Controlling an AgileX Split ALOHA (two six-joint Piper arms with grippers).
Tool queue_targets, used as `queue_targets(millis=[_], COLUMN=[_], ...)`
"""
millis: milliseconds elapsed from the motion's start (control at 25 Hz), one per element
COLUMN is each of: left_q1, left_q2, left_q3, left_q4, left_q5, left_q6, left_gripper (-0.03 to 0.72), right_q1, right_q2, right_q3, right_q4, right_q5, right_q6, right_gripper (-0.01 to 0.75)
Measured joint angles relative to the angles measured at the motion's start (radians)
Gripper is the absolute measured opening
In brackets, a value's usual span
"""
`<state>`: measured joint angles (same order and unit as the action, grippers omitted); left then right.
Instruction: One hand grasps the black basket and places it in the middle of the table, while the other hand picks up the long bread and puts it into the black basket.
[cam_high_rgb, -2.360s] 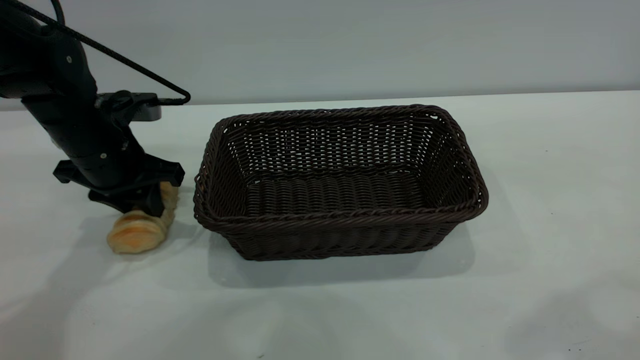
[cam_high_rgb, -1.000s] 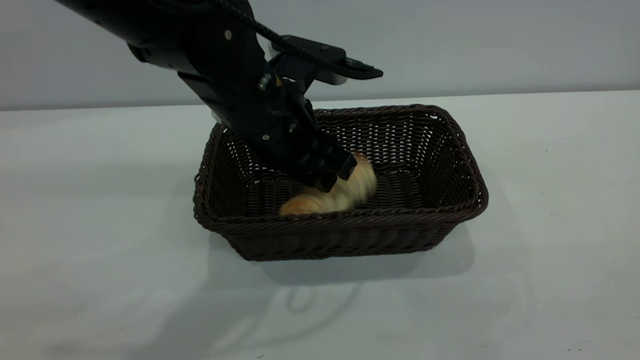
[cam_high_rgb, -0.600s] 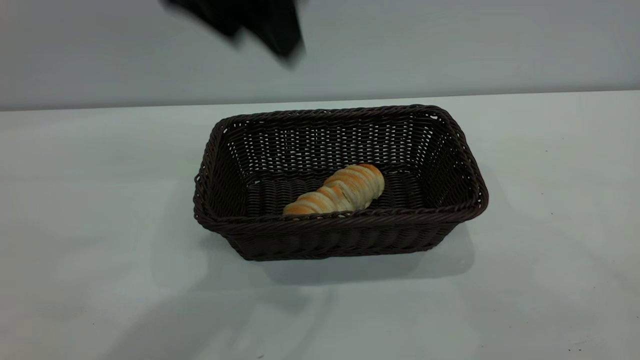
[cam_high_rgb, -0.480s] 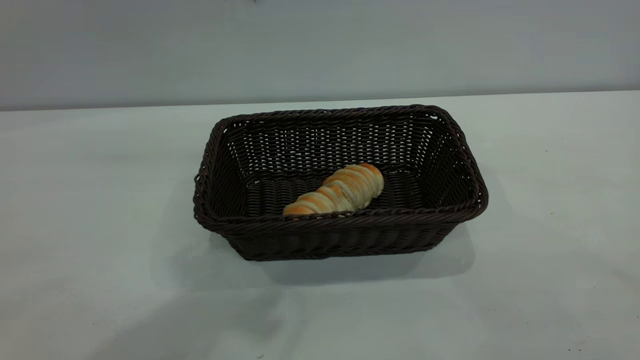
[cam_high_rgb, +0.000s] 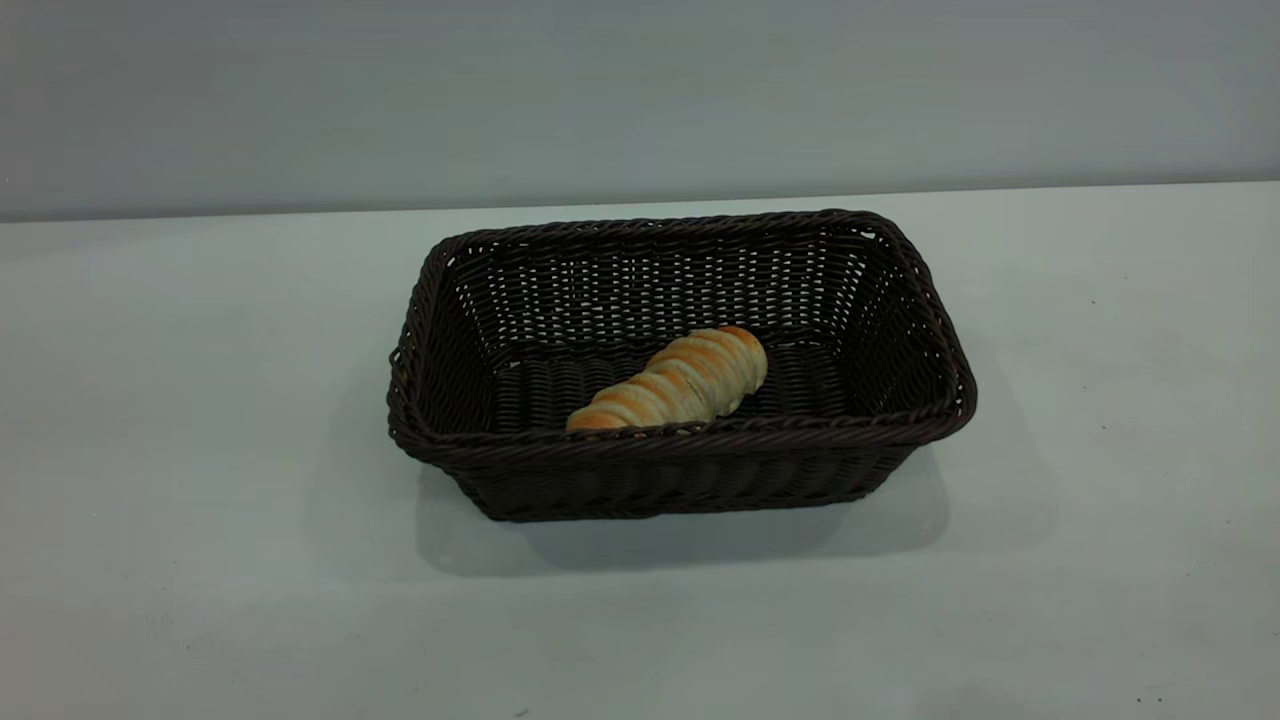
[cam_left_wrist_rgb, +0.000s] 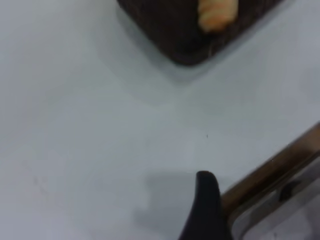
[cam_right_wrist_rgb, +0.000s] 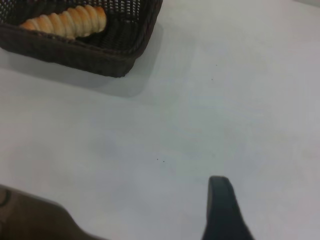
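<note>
Pale grey-white table (cam_high_rgb: 200, 560), flat and plain, with a few tiny dark specks scattered on the bare surface toward the near right side. Only 1 thing sits directly on it: the black basket (cam_high_rgb: 680, 480), a rectangular dark woven wicker piece with braided rim, standing upright about mid-table with its long side facing me and its shadow falling on the tabletop in front and to the right. The wrist views show the same bare pale top around the basket, plus the table's edge with a brownish strip (cam_left_wrist_rgb: 272, 172) along it.
</note>
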<state>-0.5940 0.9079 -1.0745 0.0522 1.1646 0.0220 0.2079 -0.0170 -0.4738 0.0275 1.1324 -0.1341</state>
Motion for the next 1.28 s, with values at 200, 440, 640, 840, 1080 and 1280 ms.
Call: queue_targets(millis=[200,440,640,840,1080,1280], left_q1=[0.000,0.000,0.000,0.000,0.000,0.058], left_q2=[-0.153,-0.358,-0.504,-0.608,-0.707,-0.761], left_q3=[0.304,0.555,0.583,0.589,0.589,0.589], left_q4=[-0.033,-0.026,0.001,0.001,0.001,-0.001], left_q5=[-0.001,-0.005,-0.048,-0.049,-0.049,-0.048], left_q6=[-0.022,-0.066,-0.066,-0.066,-0.066,-0.066], left_gripper=[0.604,0.593,0.593,0.593,0.593,0.593], right_q1=[0.000,0.000,0.000,-0.040,-0.178,-0.179], right_q2=[-0.001,-0.001,-0.002,-0.002,-0.002,-0.003], right_q3=[0.000,0.000,0.000,0.000,0.000,0.000], right_q4=[0.000,0.000,0.000,0.001,0.003,0.004], right_q5=[0.000,0.000,0.000,0.000,0.000,0.000], right_q6=[0.001,0.001,0.001,0.001,0.001,0.001], right_gripper=[0.478,0.478,0.478,0.478,0.477,0.477])
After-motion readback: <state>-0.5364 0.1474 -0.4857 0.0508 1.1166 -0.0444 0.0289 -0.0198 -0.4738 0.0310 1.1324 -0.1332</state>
